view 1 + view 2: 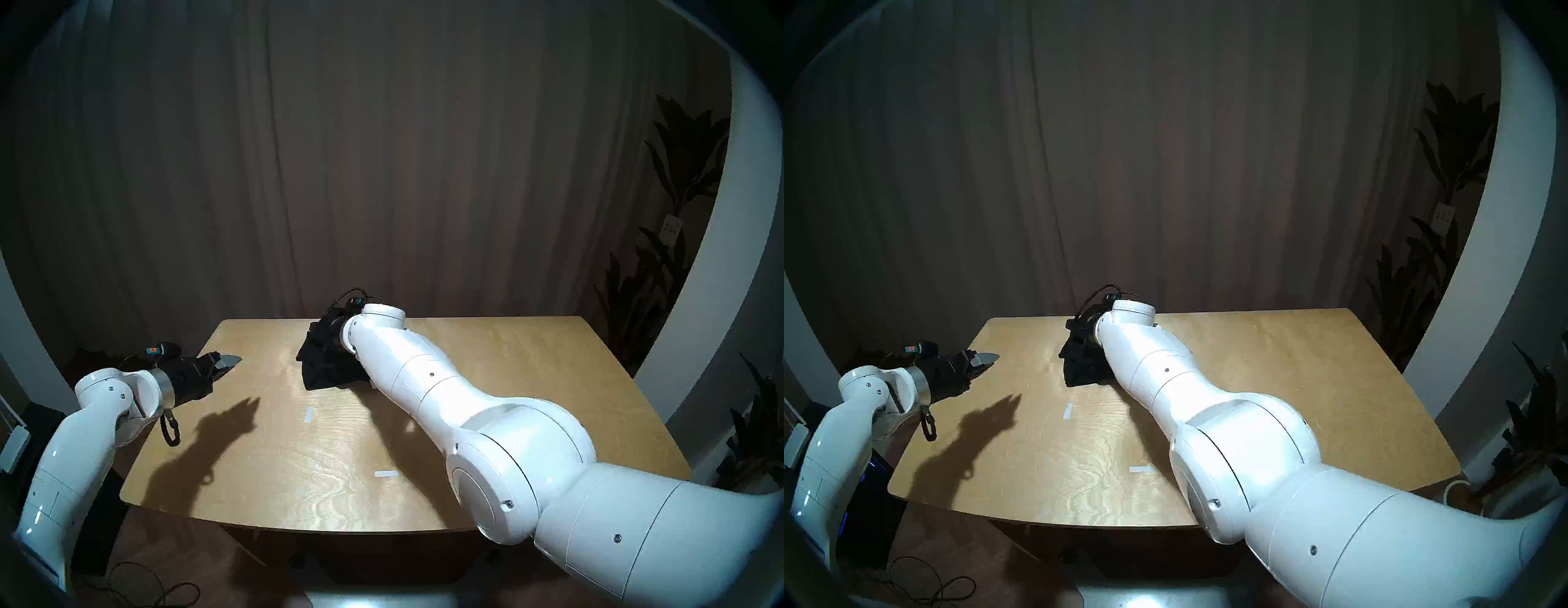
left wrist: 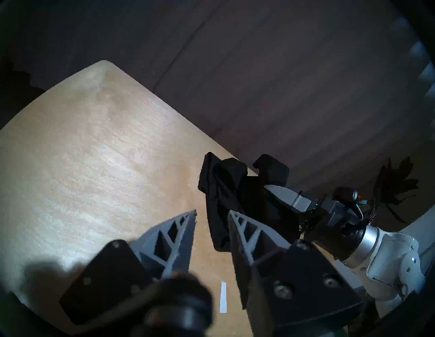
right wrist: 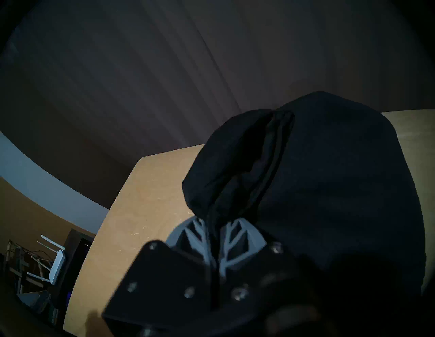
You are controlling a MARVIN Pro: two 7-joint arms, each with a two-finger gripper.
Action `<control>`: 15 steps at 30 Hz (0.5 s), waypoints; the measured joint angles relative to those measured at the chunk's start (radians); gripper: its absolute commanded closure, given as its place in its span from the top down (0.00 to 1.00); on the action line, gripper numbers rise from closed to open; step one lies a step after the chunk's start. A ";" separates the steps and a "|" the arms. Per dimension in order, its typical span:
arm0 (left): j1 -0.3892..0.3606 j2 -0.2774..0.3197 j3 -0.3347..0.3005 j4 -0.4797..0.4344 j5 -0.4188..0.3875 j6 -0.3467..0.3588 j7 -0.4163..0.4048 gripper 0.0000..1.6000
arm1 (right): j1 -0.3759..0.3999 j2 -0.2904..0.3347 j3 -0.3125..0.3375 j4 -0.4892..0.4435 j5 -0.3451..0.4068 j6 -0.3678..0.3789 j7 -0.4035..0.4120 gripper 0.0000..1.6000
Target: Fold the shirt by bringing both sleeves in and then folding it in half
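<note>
The wooden table (image 1: 530,382) is filling the lower middle of the head views, bare apart from two short white tape marks (image 1: 309,414) on its near half. The right arm (image 1: 445,390) is reaching from the near right across to the far middle, and the left arm (image 1: 85,424) is hanging over the near left edge.

The shirt (image 1: 322,365) is sitting as a bunched black heap at the far middle of the table, part of it lifting off the wood toward the right wrist. No sleeves can be told apart in the bundle, so by my reading the folding proper is not yet begun.

The main risk is that the heap is staying crumpled: carried by a single pinch, the fabric is likely to drag or drop in a wad instead of spreading flat. A thin fold could also be slipping out of the pinch, and the right arm is hiding much of the cloth from the head cameras.

The right gripper (image 3: 215,231) is clamping a fold of the shirt, its jaws almost together with cloth between them. The left gripper (image 2: 211,217) is standing partly open, holding nothing and touching nothing, well left of the shirt.
</note>
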 measured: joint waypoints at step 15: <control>0.092 -0.008 -0.073 -0.024 -0.024 -0.030 0.002 0.48 | 0.023 -0.041 -0.018 0.111 0.032 -0.097 -0.051 0.00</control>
